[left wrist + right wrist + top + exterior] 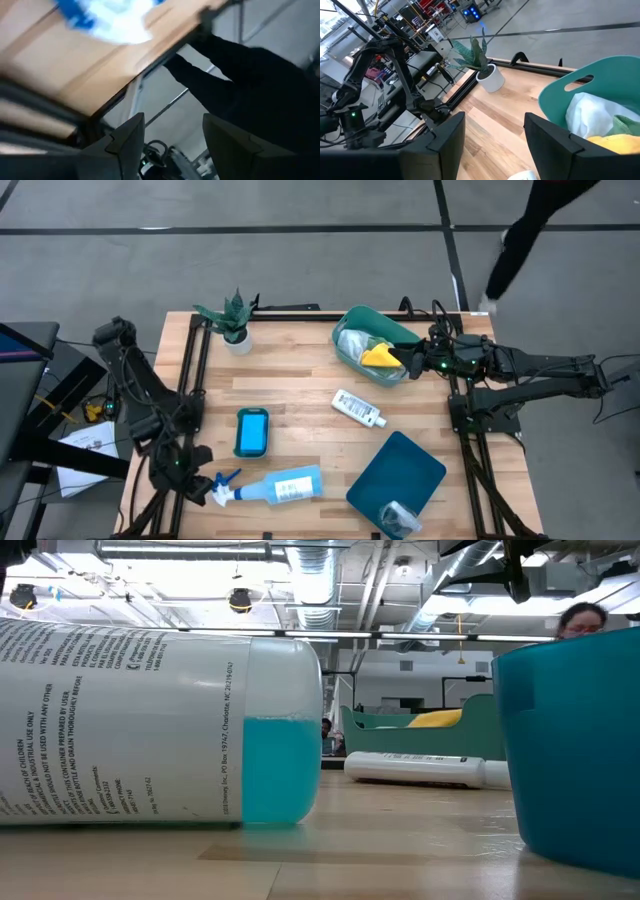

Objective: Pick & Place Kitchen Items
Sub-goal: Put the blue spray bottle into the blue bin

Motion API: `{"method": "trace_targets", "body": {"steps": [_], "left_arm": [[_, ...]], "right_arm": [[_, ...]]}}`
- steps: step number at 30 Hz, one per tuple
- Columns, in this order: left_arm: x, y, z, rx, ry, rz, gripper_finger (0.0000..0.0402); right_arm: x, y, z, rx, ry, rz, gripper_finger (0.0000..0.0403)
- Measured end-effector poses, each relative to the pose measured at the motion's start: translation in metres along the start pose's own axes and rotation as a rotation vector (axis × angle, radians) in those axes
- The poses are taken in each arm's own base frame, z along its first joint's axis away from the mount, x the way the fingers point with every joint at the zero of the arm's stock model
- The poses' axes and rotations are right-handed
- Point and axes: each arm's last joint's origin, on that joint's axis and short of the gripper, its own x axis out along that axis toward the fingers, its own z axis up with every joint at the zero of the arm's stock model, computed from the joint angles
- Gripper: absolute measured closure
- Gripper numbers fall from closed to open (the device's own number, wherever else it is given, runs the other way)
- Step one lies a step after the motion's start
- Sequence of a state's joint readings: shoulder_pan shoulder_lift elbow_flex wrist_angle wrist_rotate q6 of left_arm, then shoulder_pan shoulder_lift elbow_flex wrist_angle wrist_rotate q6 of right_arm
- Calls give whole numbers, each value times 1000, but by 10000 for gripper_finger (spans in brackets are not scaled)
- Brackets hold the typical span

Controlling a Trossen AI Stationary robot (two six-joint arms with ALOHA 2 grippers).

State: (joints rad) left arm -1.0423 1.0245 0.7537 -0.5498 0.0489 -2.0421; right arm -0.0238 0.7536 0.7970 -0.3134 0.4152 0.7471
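We hold our left fingers parted and empty beside the spray bottle lying on the table, needing to close on it, while our right fingers wait apart by the tub.

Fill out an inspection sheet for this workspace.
Surface: wooden table, no spills seen.
Job's things: spray bottle lying down; blue sponge; white bottle lying down; yellow cloth in teal tub; silver cup in teal bin.
Clutter: potted plant.
Grippers: left gripper open by the spray bottle's nozzle; right gripper open at the tub.
Cables: wiring behind the right arm.
Surroundings: person beyond the table.
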Motion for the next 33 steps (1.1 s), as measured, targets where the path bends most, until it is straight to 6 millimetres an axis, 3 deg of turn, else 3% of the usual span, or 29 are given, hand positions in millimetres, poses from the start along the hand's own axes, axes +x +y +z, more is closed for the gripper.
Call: {"method": "trace_targets", "body": {"steps": [5, 21, 33], "left_arm": [[12, 19, -3, -133, -55, 26, 202], [54, 46, 12, -100, -98, 82, 198], [58, 53, 17, -59, -110, 150, 238]], "right_arm": [[0, 1, -1, -12, 3, 4, 207], [-1, 0, -2, -25, 20, -5, 207], [0, -1, -2, -32, 15, -15, 207]]}}
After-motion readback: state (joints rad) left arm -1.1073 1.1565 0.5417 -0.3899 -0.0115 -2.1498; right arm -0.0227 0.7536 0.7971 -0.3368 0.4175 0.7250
